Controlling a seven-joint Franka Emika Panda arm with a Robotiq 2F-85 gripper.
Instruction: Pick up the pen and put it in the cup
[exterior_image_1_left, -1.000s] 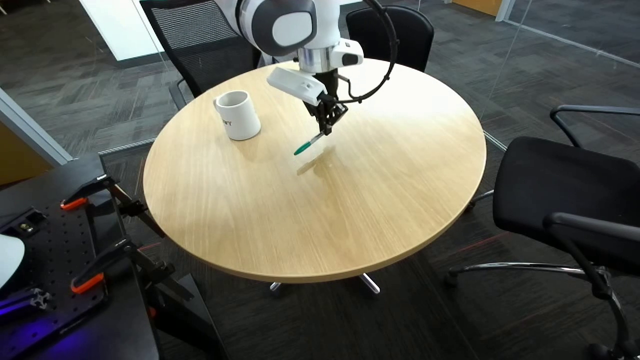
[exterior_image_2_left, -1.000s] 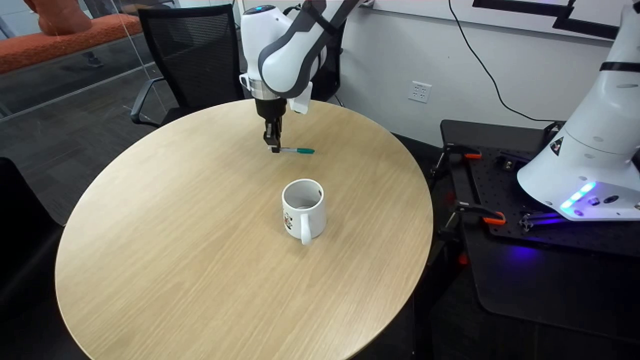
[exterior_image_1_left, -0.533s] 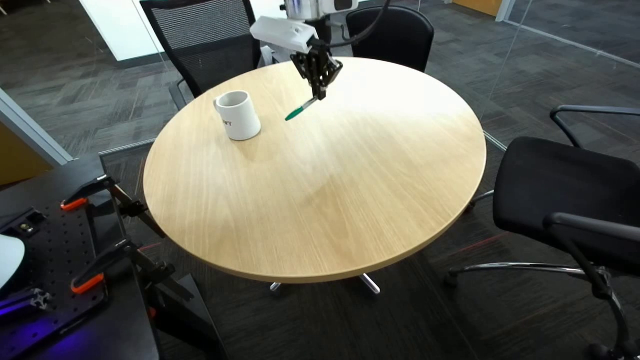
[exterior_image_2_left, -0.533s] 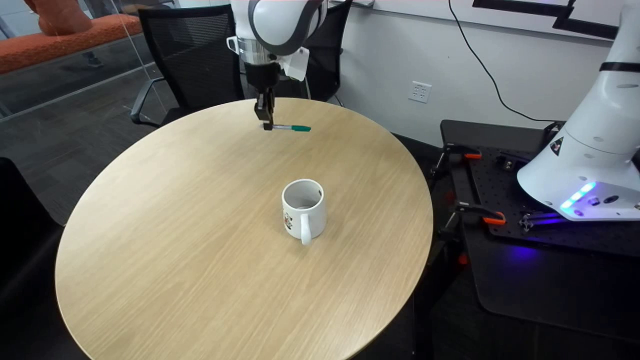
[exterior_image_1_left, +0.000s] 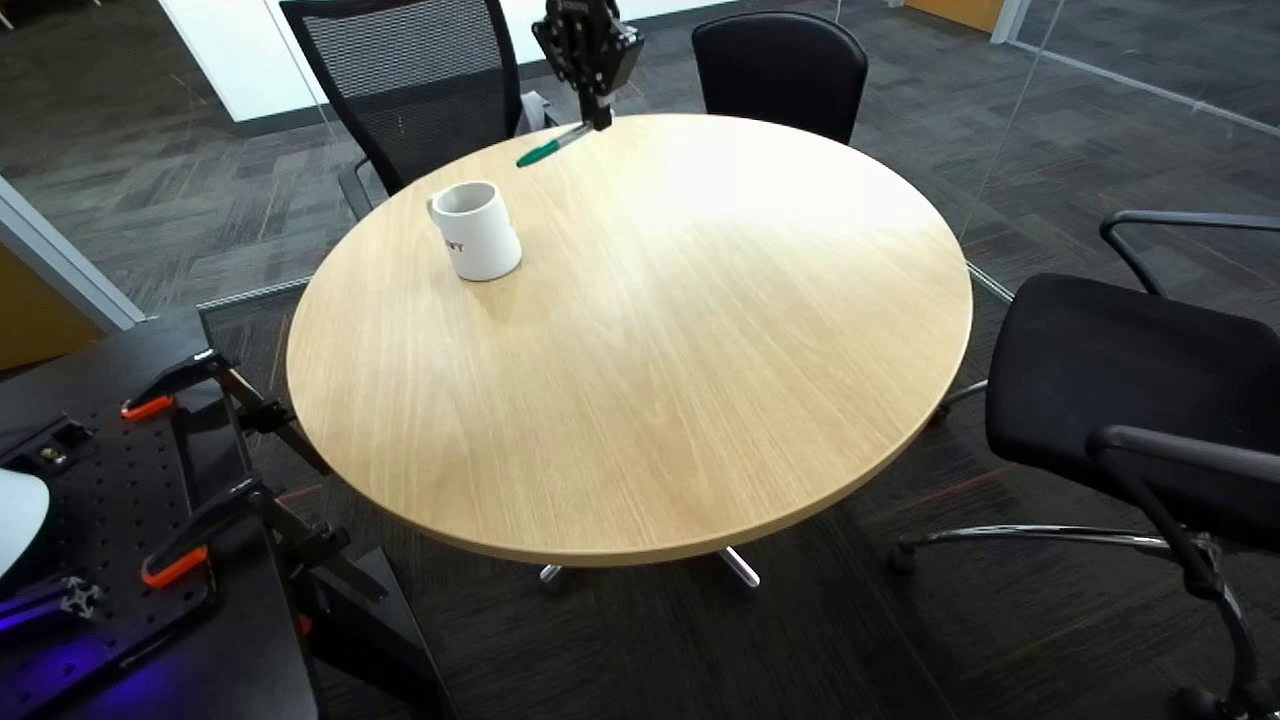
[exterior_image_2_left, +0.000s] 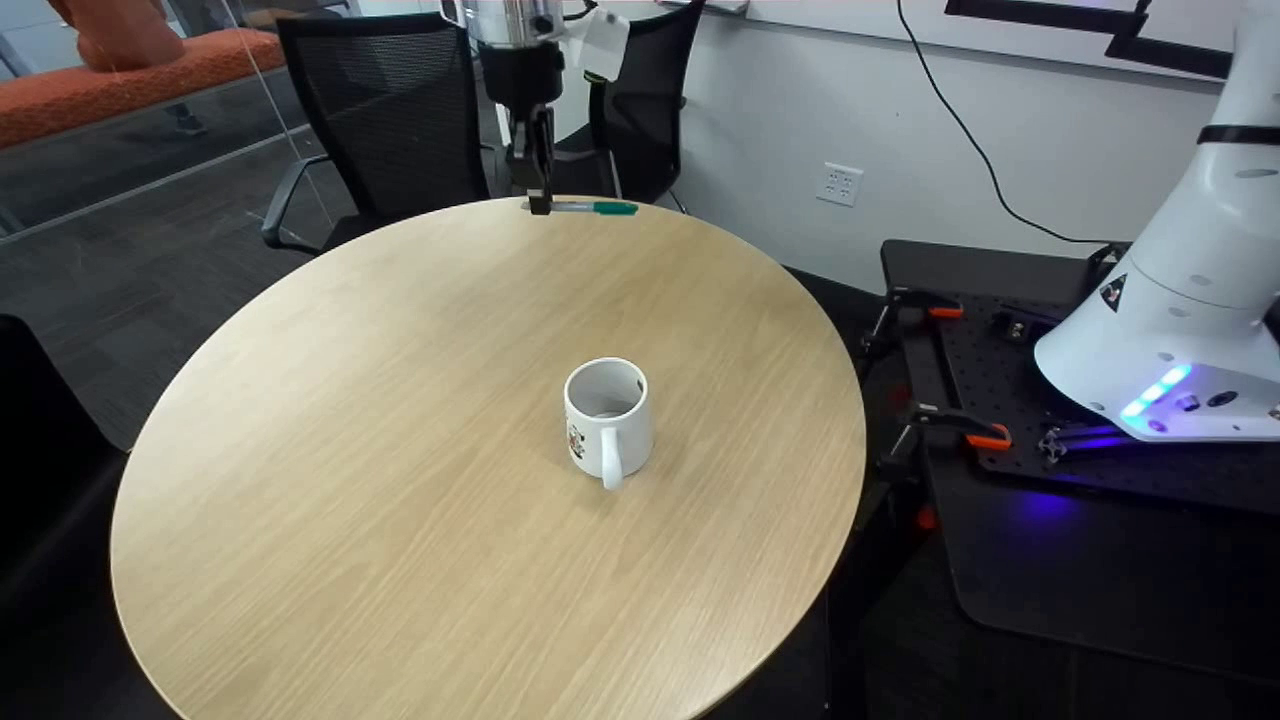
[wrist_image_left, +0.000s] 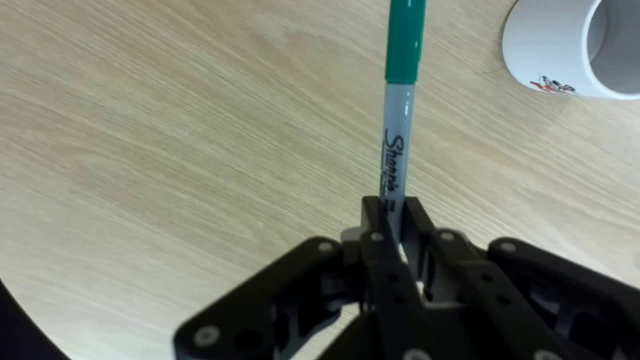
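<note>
The pen has a green cap and a grey barrel with dark writing; it shows in the wrist view (wrist_image_left: 398, 110) and in both exterior views (exterior_image_1_left: 540, 153) (exterior_image_2_left: 612, 208). My gripper (wrist_image_left: 391, 207) is shut on the barrel, with the cap pointing away from the fingers. The barrel's far end is hidden between the fingers in the wrist view. In the exterior views the gripper (exterior_image_1_left: 598, 115) (exterior_image_2_left: 539, 203) holds the pen in the air, lying nearly level. The white mug (exterior_image_1_left: 485, 240) stands upright on the table, handle to its side (exterior_image_2_left: 611, 455). It also shows at the wrist view's upper right (wrist_image_left: 545, 45).
The round wooden table (exterior_image_1_left: 640, 420) carries the mug. Black chairs (exterior_image_1_left: 780, 80) (exterior_image_1_left: 1130, 390) stand around it. A dark bench with orange-tipped clamps (exterior_image_1_left: 175, 565) stands beside the table; the robot's white base (exterior_image_2_left: 1170, 330) is on it.
My gripper has risen from near the tabletop, carrying the pen up with it. In an exterior view the pen's shadow under it is gone. The mug has not moved.
</note>
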